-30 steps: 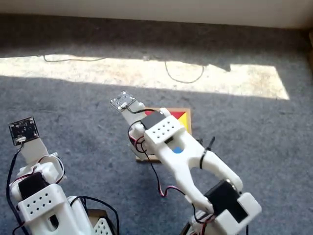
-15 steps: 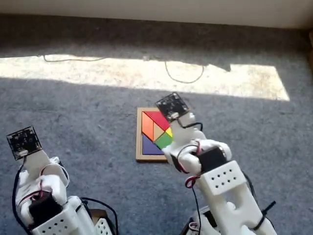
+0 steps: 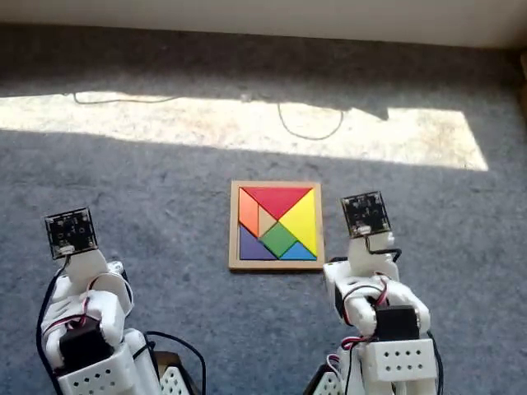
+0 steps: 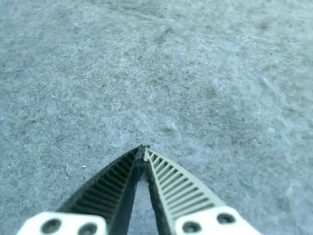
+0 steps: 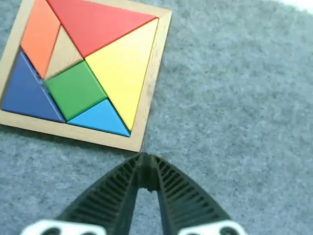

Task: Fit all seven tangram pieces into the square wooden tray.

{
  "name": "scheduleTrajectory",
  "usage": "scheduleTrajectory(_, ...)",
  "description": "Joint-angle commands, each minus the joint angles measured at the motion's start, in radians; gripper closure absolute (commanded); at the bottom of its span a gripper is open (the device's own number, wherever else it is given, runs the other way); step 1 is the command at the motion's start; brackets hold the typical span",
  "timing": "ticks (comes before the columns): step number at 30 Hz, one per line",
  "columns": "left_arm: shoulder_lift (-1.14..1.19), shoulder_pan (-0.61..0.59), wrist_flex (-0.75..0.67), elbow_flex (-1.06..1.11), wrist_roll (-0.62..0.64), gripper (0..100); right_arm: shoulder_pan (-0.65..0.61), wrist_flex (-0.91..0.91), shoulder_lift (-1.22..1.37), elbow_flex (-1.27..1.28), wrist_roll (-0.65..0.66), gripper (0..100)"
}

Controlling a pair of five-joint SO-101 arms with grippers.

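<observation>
My right gripper (image 5: 146, 159) is shut tight: its two black fingers (image 5: 113, 196) press together at the tips and hold nothing. Just in front of those tips sits the nearest corner of the square wooden tray (image 5: 148, 88), so close that I cannot tell if we touch. The tray lies flat on the grey carpet (image 5: 234, 88) and stretches away from my right fingers, ahead and over toward my left side. All seven pieces (image 3: 280, 239) lie flat inside it and fill it edge to edge. The light blue triangle (image 5: 100, 117) is the one closest to my right fingertips, along the near edge. Right behind it is the green square (image 5: 76, 90). The big yellow triangle (image 5: 122, 73) runs along the tray side that leads away from my tips, and the big red triangle (image 5: 93, 24) lies along the far edge. The dark blue triangle (image 5: 24, 95) fills the other near corner, the orange piece (image 5: 39, 34) sits beyond it, and the little tan triangle (image 5: 61, 54) is tucked in the middle, touching the orange, red and green ones. My left gripper (image 4: 145, 152) is shut too, its fingers (image 4: 172, 182) closed tip to tip with nothing between them, over grey carpet. The tray is well off to the right of my left fingers, between my two arms and nearer the right arm (image 3: 380, 317) than the left arm (image 3: 82, 329).
</observation>
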Motion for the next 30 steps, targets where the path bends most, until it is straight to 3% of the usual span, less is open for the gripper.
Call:
scheduleTrajectory(1, -0.041, 0.087, -0.015, 0.01, 0.006, 99, 0.065, -0.005, -0.165, 0.101, 0.005, 98.5)
scheduleTrajectory(8, -0.041, 0.16, -0.02, 0.062, 0.003, 99, 0.128, -0.004, -0.426, 0.335, 0.003, 98.5)
scheduleTrajectory(12, -0.041, 0.259, -0.086, 0.143, -0.08, 99, 0.128, -0.005, -0.435, 0.452, 0.002, 98.5)
scheduleTrajectory(18, -0.041, 0.346, -0.13, 0.214, -0.196, 99, 0.125, 0.035, -0.43, 0.483, -0.215, 98.5)
scheduleTrajectory(25, -0.041, 0.349, -0.118, 0.216, -0.199, 99, 0.124, 0.131, -0.432, 0.483, -0.229, 98.5)
scheduleTrajectory(30, -0.041, 0.348, 0.02, 0.216, -0.199, 99, 0.124, 0.131, -0.432, 0.483, -0.23, 98.5)
